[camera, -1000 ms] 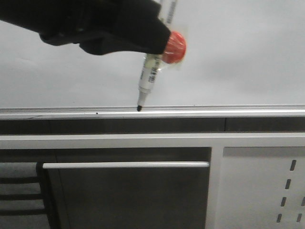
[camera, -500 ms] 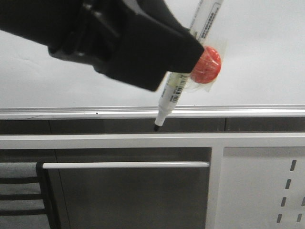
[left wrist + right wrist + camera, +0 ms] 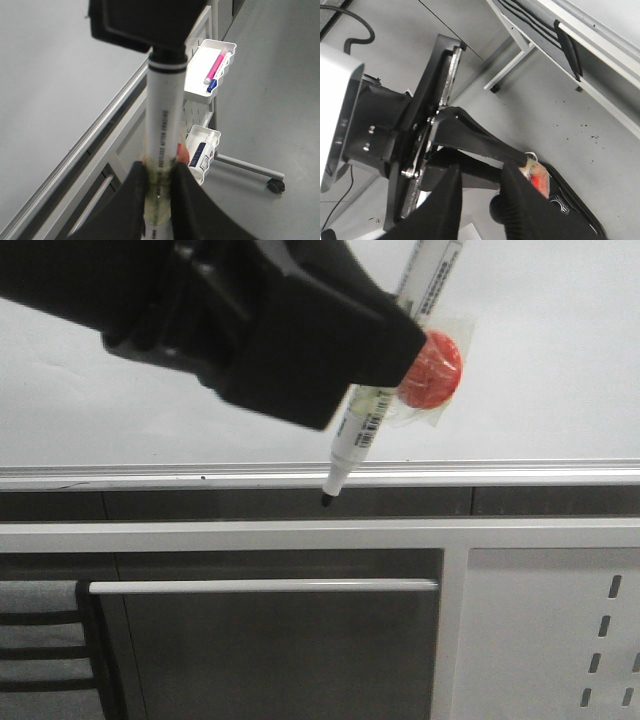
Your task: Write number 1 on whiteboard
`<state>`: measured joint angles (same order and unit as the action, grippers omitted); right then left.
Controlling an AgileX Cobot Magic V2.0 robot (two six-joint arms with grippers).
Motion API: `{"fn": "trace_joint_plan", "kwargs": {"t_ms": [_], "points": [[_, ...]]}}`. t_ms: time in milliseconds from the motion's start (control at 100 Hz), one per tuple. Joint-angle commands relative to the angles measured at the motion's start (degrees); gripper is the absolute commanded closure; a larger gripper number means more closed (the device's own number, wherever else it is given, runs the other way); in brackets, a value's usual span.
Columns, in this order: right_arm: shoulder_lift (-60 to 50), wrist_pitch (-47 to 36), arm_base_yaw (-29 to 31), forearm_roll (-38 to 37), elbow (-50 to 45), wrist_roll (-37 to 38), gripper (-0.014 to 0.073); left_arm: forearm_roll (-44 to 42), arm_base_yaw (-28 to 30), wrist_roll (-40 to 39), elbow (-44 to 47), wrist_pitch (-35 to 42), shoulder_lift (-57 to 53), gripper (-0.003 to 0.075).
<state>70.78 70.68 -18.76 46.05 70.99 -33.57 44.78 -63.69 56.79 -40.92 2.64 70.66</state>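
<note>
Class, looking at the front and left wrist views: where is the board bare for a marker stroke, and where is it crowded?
The whiteboard is bare right of the red disc and above the edge rail at left. The middle is crowded by the left gripper holding the marker.

Below the board's edge stands a dark cabinet front [image 3: 270, 650] with a pale horizontal handle bar [image 3: 262, 586], beside a white panel with slanted slots [image 3: 545, 640]. A white wheeled cart [image 3: 210, 115] with trays stands on the grey floor [image 3: 280, 75], which is speckled with dark spots.
</note>
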Motion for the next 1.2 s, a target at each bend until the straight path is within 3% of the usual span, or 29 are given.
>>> {"fn": "trace_joint_plan", "kwargs": {"t_ms": [0,340,550,960,1190], "points": [[-1.0,4.1,-0.1,2.0,1.9,-0.8,0.0425,-0.2,-0.4,0.0,-1.6,3.8,-1.6,0.0741],[-1.0,4.1,-0.1,1.5,1.9,-0.8,0.0415,-0.2,-0.4,0.0,-1.6,6.1,-1.6,0.0741],[-1.0,3.3,-0.1,1.5,1.9,-0.8,0.0287,-0.1,-0.3,0.0,-1.6,6.2,-1.6,0.0741],[-1.0,4.0,-0.1,1.4,2.4,-0.7,0.0294,0.5,-0.3,0.0,-1.7,7.8,-1.6,0.0741],[-1.0,3.3,-0.1,1.4,2.4,-0.7,0.0382,0.7,-0.3,0.0,-1.8,8.8,-1.6,0.0741]]}}
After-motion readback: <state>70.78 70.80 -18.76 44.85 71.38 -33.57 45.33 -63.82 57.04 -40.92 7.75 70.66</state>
